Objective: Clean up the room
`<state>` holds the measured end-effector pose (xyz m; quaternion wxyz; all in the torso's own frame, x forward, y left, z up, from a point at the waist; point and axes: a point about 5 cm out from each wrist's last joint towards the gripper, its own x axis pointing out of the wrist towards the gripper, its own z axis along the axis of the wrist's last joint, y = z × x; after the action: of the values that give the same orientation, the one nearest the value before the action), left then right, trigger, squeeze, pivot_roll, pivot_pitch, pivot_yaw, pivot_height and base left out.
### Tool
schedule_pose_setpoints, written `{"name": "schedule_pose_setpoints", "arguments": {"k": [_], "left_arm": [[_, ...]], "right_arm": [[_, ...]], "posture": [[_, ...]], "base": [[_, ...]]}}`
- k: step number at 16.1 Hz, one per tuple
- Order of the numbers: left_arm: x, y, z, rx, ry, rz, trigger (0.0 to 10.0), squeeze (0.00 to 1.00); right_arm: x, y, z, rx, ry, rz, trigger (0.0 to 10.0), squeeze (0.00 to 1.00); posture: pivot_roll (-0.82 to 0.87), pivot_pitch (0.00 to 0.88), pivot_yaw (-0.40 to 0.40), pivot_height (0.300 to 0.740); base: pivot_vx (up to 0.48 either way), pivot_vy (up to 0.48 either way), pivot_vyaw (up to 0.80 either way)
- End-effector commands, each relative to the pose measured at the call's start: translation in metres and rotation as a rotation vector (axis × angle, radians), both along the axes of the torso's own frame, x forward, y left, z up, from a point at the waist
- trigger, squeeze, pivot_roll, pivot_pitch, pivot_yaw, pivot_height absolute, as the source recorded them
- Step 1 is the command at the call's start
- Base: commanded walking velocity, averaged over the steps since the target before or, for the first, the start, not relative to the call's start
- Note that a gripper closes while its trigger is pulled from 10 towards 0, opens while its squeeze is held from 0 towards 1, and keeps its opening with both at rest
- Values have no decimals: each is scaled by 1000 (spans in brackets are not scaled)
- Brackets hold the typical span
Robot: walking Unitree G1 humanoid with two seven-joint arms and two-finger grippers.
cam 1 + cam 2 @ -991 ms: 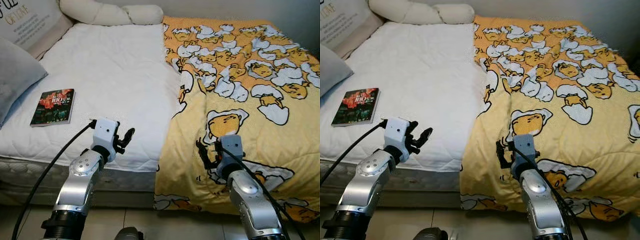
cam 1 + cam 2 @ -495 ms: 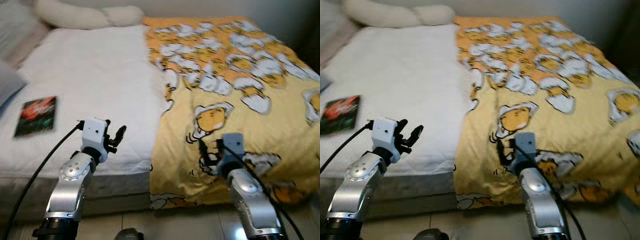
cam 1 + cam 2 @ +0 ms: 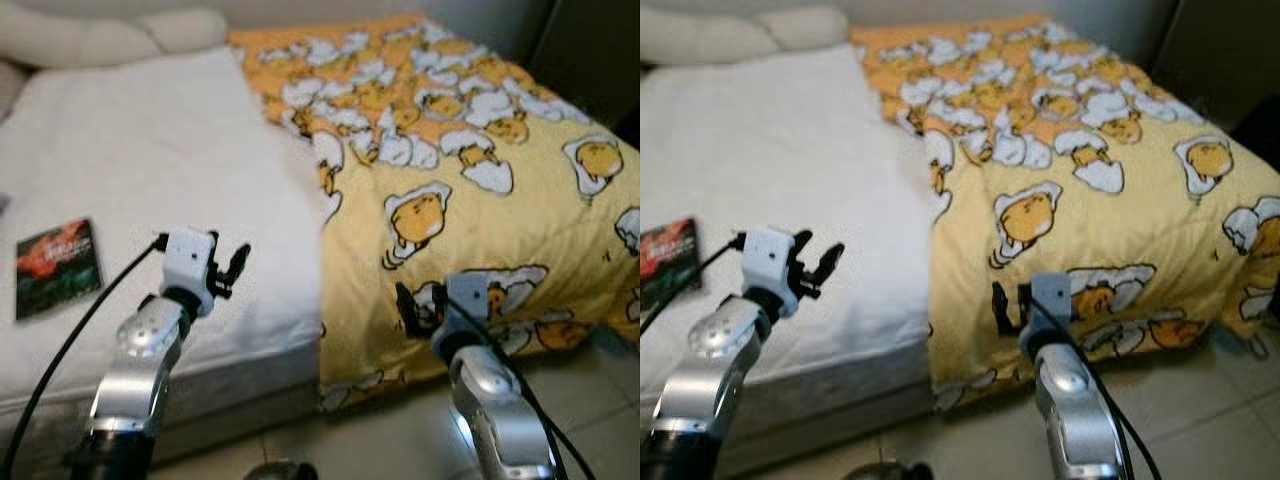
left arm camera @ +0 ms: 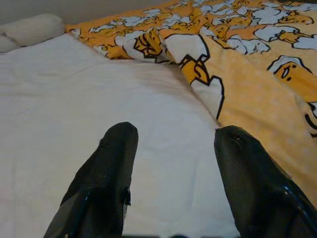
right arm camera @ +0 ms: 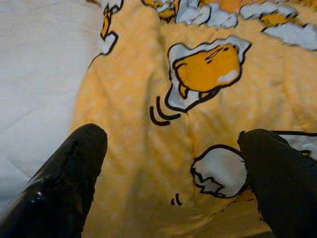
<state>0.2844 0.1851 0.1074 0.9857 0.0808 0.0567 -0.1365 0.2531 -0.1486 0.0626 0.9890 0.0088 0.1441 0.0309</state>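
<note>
A yellow quilt [image 3: 470, 150] printed with egg cartoons covers the right half of the bed and hangs over its foot edge. The left half is bare white mattress cover [image 3: 150, 170]. A dark book [image 3: 57, 265] with a red cover picture lies on the white cover at the left. My left gripper [image 3: 235, 265] hovers open over the white cover near the bed's front edge, with nothing between its fingers [image 4: 106, 168]. My right gripper [image 3: 412, 310] stands open in front of the quilt's hanging edge, its fingers [image 5: 74, 168] empty.
A long white pillow [image 3: 90, 40] lies along the head of the bed. Pale tiled floor [image 3: 1200, 420] shows at the foot and to the right. A dark piece of furniture [image 3: 590, 50] stands at the far right.
The camera has swung rightward and the picture is blurred, so the bed now sits further left and more floor shows. Both grippers stay open and have moved a little.
</note>
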Motion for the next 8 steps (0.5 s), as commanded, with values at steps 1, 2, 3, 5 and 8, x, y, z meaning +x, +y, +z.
{"name": "schedule_pose_setpoints", "arguments": {"k": [1,2,3,5,8], "left_arm": [[0,-3,-1,12,1,-10,10000,0],[0,-2,-1,16,4,-7,10000,0],[0,-2,-1,11,1,-6,10000,0],[0,-3,-2,10,1,-12,10000,0],[0,-6,-3,7,0,-19,10000,0]], "right_arm": [[0,-2,4,0,-17,-14,10000,0],[-1,-3,4,-1,-18,-13,10000,0],[-1,-3,4,-2,-19,-13,10000,0],[-1,-5,5,-10,-22,-14,10000,0],[-1,-10,6,-4,-15,-26,10000,0]], "posture": [[95,0,48,740],[93,0,48,740],[88,0,47,740],[84,0,46,740],[82,0,37,740]], "base": [[0,0,0],[0,0,0],[0,0,0],[0,0,0],[286,0,-160]]}}
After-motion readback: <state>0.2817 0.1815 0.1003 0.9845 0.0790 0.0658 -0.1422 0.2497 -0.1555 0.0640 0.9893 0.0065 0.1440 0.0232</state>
